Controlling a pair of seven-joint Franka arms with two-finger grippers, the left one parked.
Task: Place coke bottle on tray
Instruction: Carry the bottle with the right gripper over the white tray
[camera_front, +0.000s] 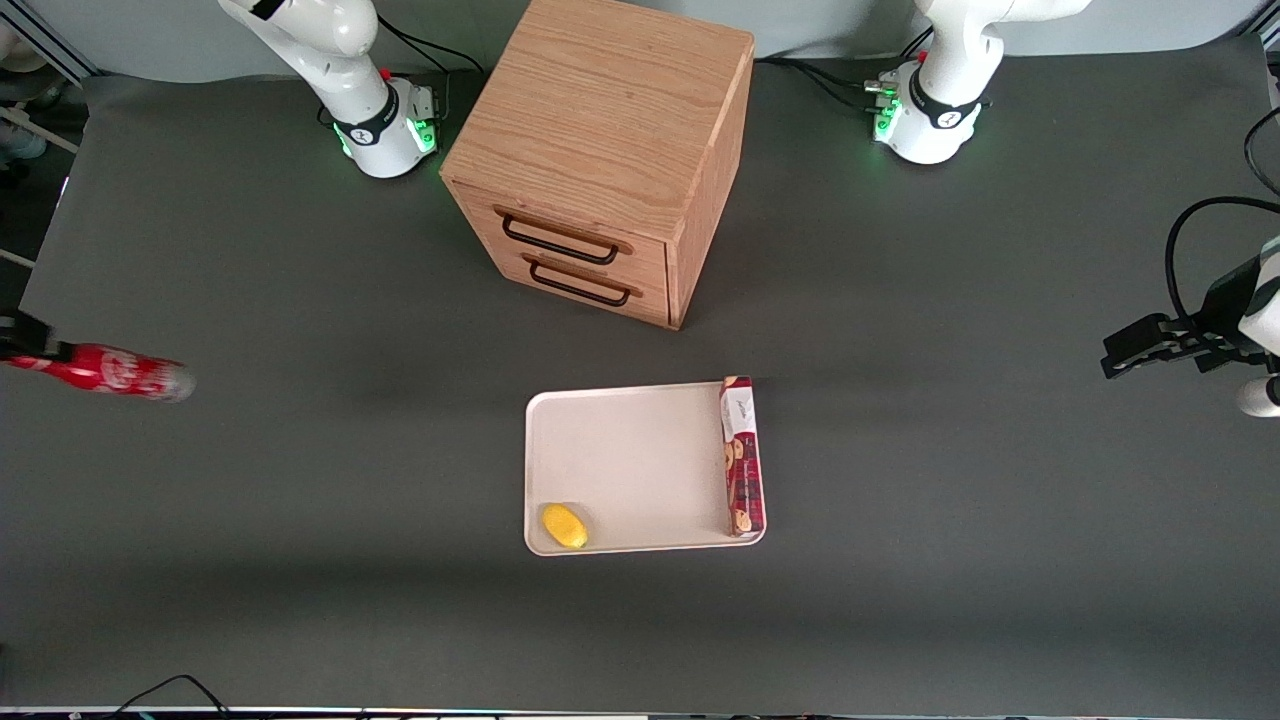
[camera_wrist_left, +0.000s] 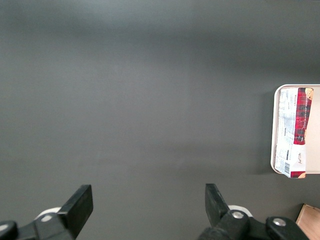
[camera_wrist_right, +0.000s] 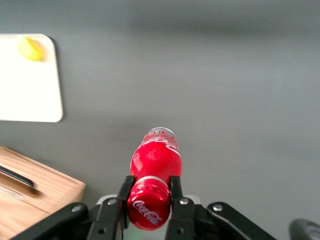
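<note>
A small yellow lemon (camera_front: 564, 525) lies closest to the front camera. It sits in a corner of the tray (camera_front: 630, 460), the corner toward the working arm's end of the table. The tray is flat and cream-white, and it rests on the dark grey table (camera_front: 950, 560). A long red cookie box (camera_front: 742, 455) lies along the tray's edge that faces the parked arm's end.

A wooden drawer cabinet (camera_front: 610, 150) stands farther from the front camera than the tray. It has two drawers with dark handles (camera_front: 558, 243).

The coke bottle (camera_front: 110, 372) is well apart from the tray, out toward the working arm's end of the table. It is red with white writing and it hangs upright, its silvery base pointing down. The gripper (camera_wrist_right: 148, 197) holds it. In the right wrist view, the two black fingers (camera_wrist_right: 125, 189) squeeze the bottle's neck from both sides, with the grey table showing past it.
</note>
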